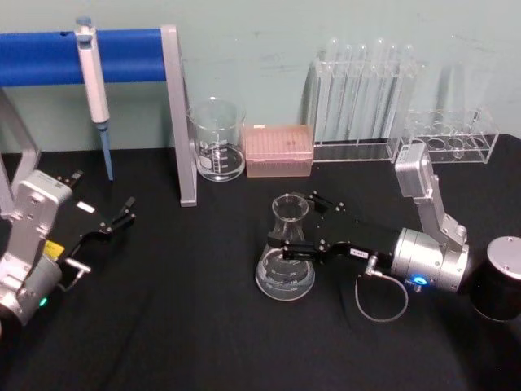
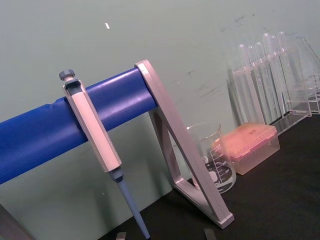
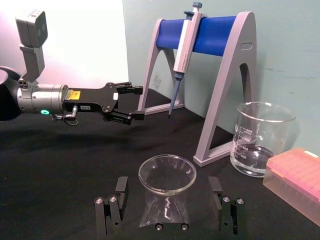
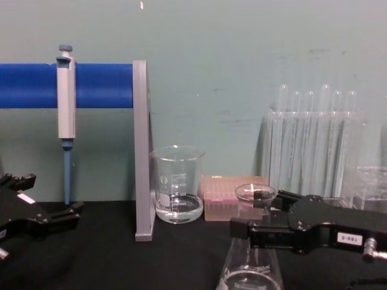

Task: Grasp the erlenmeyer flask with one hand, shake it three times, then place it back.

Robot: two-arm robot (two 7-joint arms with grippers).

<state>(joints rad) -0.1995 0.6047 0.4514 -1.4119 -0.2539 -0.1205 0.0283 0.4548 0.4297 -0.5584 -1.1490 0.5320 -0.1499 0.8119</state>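
Erlenmeyer flask (image 1: 285,270) upright on desk (image 1: 187,326), its neck between the right gripper's (image 1: 294,221) fingers (image 3: 121,189). These are spread wide and hold nothing, with gaps on both sides. Left gripper (image 1: 122,213) idle, well off to their left, fingers apart.

Risk: uneven closing could tip the flask, and smooth glass may slip when shaken.

Right wrist view shows the gaps. Chest view shows the fingers' height, just under the rim.

Right hand (image 4: 254,212): small white label (image 4: 349,238) with digits; I read it as roughly "180-5", not certain. Beaker (image 3: 260,140) and erlenmeyer flask (image 4: 251,275): white graduation print, figures too small for me to read. Left hand (image 3: 136,103): white tag (image 3: 84,107), unreadable.
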